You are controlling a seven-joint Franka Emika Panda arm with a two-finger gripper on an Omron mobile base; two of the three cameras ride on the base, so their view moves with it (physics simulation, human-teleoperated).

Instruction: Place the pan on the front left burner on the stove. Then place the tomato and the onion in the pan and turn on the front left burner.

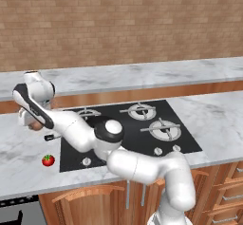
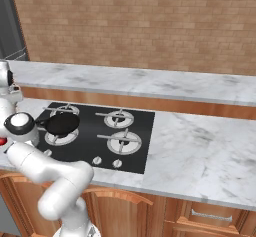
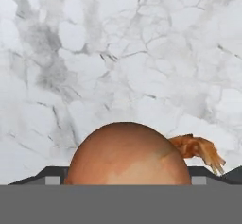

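Left base view: the arm reaches left across the stove (image 1: pixel 142 124) and bends down over the marble counter (image 1: pixel 19 148) beside it. The gripper (image 1: pixel 32 124) hangs low at the counter, with a bit of the brown onion (image 1: pixel 35 126) showing under it. The tomato (image 1: pixel 48 160) lies nearer the front edge, apart from the onion and just left of the stove's front corner. A short dark handle tip (image 1: pixel 51 136) juts leftward past the stove's left edge; the arm covers the rest of the pan here.

Right base view: the pan (image 2: pixel 62 123) sits on the front left burner (image 2: pixel 61 137), round and black, its handle running left toward the arm, so the long axis lies roughly along the counter's length. A sliver of red (image 2: pixel 2 141) shows at the far left behind the arm, probably the tomato.

Hand view: the onion (image 3: pixel 127 154) lies on the marble, close under the camera and centred between the two dark fingertips (image 3: pixel 47 176) at its sides. Its dry orange root tuft points right. The claw stands spread wide either side of the onion; I cannot tell whether the fingertips touch it.
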